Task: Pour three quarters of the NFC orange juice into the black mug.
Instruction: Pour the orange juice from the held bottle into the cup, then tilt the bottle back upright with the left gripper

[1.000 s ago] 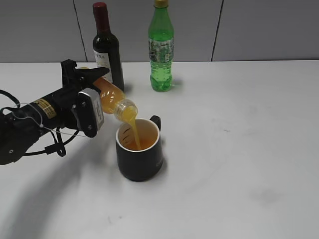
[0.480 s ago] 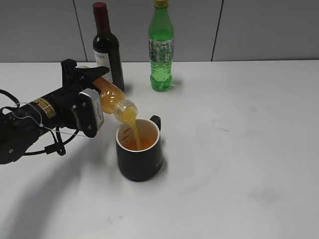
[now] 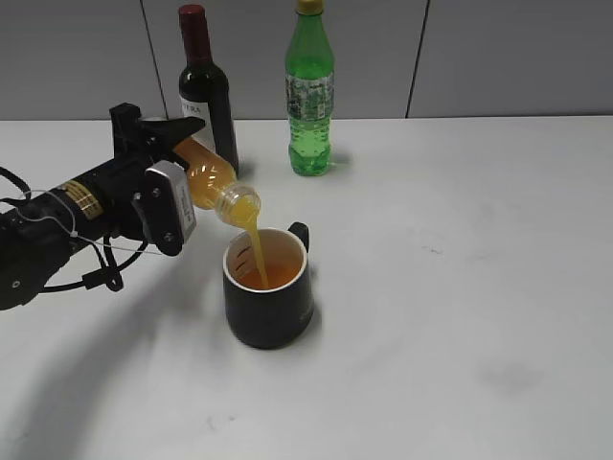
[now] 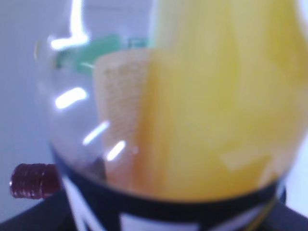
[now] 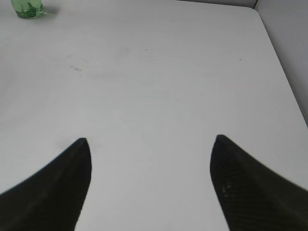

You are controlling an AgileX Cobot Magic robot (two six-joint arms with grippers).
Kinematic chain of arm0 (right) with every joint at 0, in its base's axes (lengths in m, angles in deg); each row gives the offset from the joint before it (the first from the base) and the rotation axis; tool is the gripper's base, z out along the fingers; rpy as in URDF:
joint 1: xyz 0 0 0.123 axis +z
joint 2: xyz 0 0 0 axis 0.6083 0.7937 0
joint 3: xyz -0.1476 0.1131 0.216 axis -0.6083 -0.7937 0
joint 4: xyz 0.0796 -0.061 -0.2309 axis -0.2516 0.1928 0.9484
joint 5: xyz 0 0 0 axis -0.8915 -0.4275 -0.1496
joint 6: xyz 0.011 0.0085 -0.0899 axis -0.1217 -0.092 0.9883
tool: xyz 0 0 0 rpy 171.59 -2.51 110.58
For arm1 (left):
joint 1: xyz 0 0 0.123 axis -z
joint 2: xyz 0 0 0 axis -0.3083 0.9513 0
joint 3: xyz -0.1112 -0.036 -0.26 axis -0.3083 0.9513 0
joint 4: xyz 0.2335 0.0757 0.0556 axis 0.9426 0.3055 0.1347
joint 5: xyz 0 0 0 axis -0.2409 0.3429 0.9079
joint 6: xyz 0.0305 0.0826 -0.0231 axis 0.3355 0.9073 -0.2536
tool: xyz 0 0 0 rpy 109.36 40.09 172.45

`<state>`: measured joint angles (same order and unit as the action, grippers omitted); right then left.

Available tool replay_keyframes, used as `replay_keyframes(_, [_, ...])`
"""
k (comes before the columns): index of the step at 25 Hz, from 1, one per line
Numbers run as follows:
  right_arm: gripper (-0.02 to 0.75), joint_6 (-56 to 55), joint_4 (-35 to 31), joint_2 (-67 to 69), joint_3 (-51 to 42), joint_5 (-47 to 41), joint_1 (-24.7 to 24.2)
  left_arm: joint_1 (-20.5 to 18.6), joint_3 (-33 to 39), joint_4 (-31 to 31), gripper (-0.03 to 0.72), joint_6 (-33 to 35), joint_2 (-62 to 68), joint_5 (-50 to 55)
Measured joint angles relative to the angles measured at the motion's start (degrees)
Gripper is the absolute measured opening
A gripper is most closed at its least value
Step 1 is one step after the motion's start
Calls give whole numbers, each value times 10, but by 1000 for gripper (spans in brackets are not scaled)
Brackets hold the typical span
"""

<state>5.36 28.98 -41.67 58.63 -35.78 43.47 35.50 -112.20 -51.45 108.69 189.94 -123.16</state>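
- We've got the left gripper clamped on the juice bottle, neck slanting down-right over the mug, juice streaming in.
- Our right gripper hangs spread apart, well away.

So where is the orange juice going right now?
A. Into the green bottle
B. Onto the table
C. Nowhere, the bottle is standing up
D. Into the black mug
D. The left gripper holds the NFC orange juice tipped over, and an orange stream falls from its mouth into the black mug, which already has juice inside.
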Motion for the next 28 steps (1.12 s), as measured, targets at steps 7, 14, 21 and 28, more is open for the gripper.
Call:
replay_keyframes(7, [584,0,0,0,0,0,0,-2,0,0,465,0,-15,1])
replay_keyframes(14, [584,0,0,0,0,0,0,-2,0,0,465,2,-17,9])
replay_keyframes(21, [584,0,0,0,0,0,0,-2,0,0,465,4,-23,14])
replay_keyframes(28, [584,0,0,0,0,0,0,-2,0,0,465,4,-28,16])
